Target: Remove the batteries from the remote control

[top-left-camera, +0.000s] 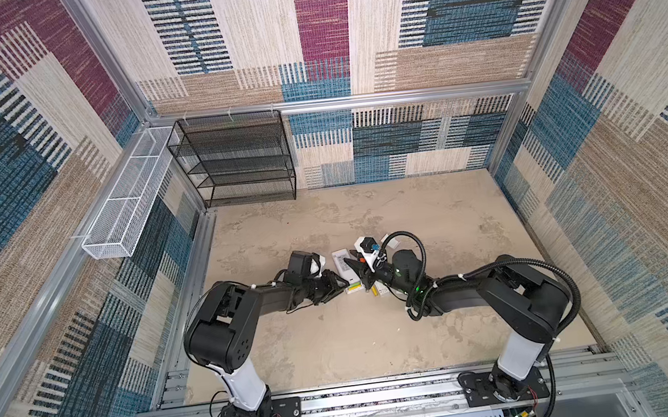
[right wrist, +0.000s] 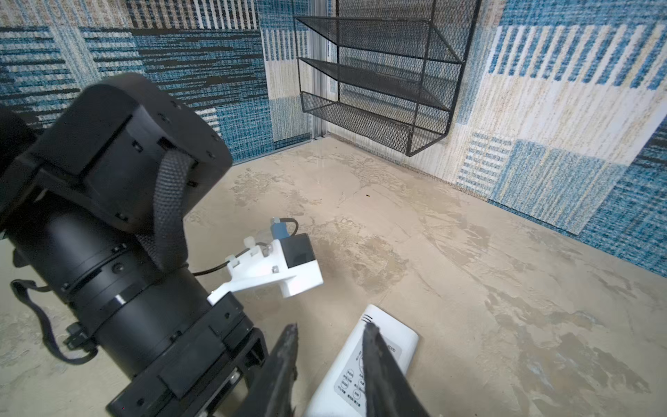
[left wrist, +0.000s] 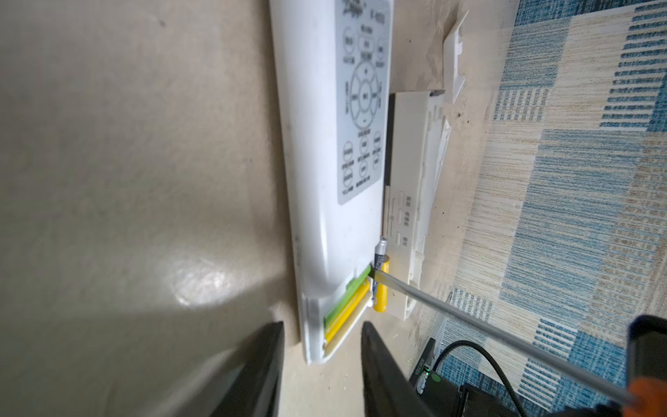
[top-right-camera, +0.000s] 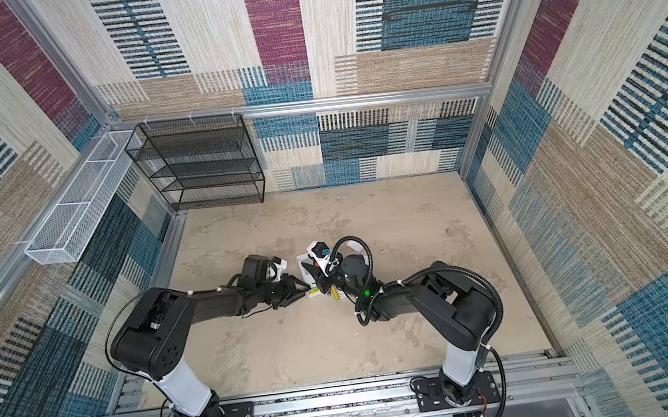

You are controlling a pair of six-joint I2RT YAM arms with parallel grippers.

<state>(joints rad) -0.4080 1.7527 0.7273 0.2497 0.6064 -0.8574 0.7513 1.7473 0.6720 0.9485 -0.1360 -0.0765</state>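
Slippage risk

Batteries (left wrist: 346, 314) seated in remote control's (left wrist: 325, 180) near end, mid-table, straddled by part-open left gripper (left wrist: 319, 325). Screwdriver (left wrist: 469, 319) apparently held by right gripper (right wrist: 330, 326); tip may be knocked off if remote is shifted.

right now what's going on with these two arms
Two arms are emptying a white remote on the table. The right pincer holds a screwdriver with its tip at the remote's open end, where yellow-green and yellow batteries sit. The left pincer, open, straddles that end. A dark battery and another yellow battery lie beside the remote.
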